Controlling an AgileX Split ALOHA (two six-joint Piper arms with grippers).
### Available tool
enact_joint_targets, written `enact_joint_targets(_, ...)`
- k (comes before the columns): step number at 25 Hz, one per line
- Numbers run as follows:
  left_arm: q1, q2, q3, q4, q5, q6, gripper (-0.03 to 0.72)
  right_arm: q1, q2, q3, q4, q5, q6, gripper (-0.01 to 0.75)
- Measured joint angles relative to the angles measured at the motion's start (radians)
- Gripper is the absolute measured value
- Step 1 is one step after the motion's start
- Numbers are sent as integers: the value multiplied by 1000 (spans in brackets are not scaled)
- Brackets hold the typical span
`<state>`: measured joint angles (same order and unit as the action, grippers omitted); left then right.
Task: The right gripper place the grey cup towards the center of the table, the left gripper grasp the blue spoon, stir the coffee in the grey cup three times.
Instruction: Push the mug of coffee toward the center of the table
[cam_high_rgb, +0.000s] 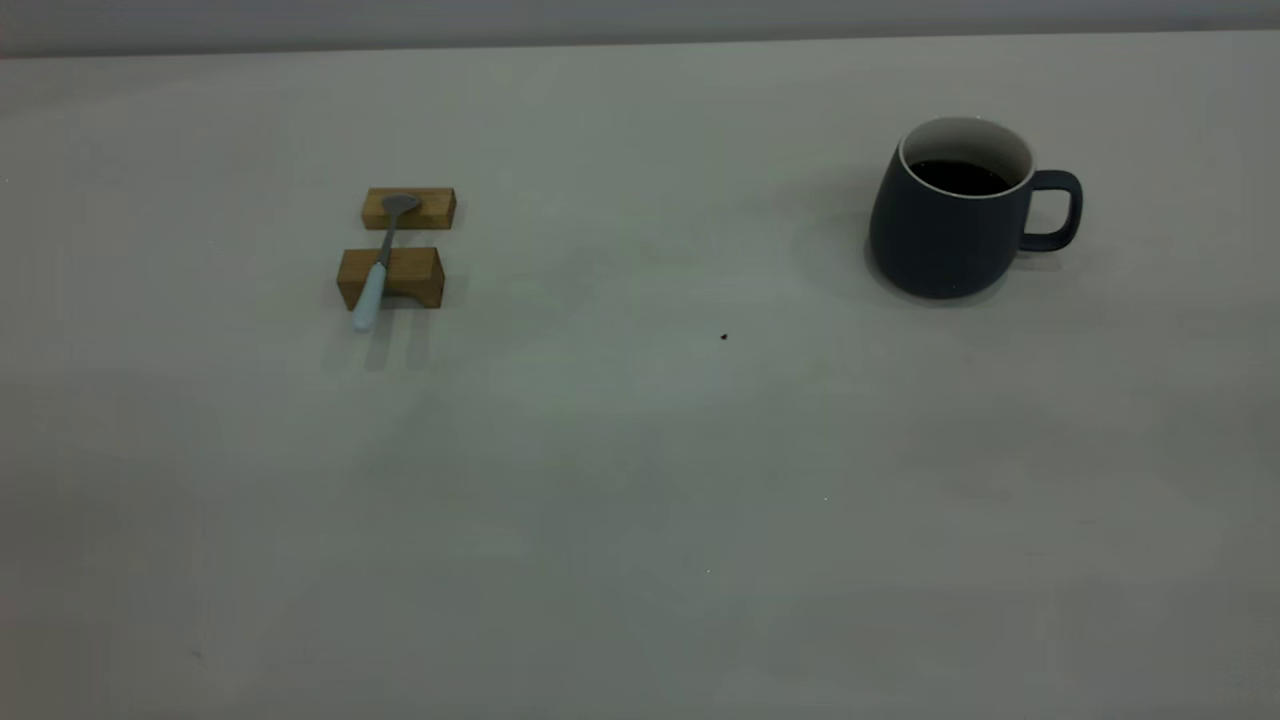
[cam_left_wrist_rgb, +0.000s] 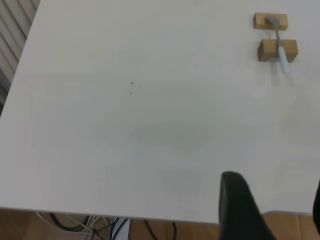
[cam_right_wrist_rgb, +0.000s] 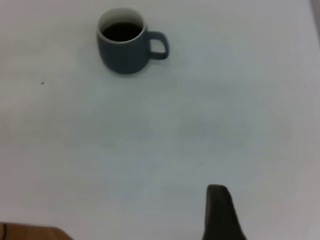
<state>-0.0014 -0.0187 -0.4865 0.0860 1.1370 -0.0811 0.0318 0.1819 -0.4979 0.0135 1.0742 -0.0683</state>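
Observation:
The grey cup (cam_high_rgb: 945, 235) stands upright at the table's (cam_high_rgb: 640, 480) far right, handle pointing right, with dark coffee (cam_high_rgb: 958, 178) inside. At the left, the blue spoon (cam_high_rgb: 383, 255) lies across two small wooden blocks, bowl on the far block, pale handle sticking out toward the front. Neither gripper shows in the exterior view. In the left wrist view my left gripper (cam_left_wrist_rgb: 275, 182) hangs open over the table's edge, far from the spoon (cam_left_wrist_rgb: 279, 45). My right gripper (cam_right_wrist_rgb: 270, 200) shows one finger (cam_right_wrist_rgb: 220, 210); it is open, far from the cup (cam_right_wrist_rgb: 125, 52).
The two wooden blocks (cam_high_rgb: 408, 208) (cam_high_rgb: 400, 272) sit one behind the other under the spoon. A tiny dark speck (cam_high_rgb: 723, 337) marks the table near its middle. Cables (cam_left_wrist_rgb: 100, 225) hang below the table's edge in the left wrist view.

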Motion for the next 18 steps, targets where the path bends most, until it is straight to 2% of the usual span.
enact_joint_targets(5,0,0,0,0,0,0,436,0,299,-33,4,-152,-95,534)
enact_joint_targets(7,0,0,0,0,0,0,436,0,434,-48,9,-248,-146,548)
enact_joint_targets(13,0,0,0,0,0,0,436,0,817,-81,24,-522,-378,582)
enact_joint_targets(18,0,0,0,0,0,0,436,0,1075,-94,109,-725,-585,584)
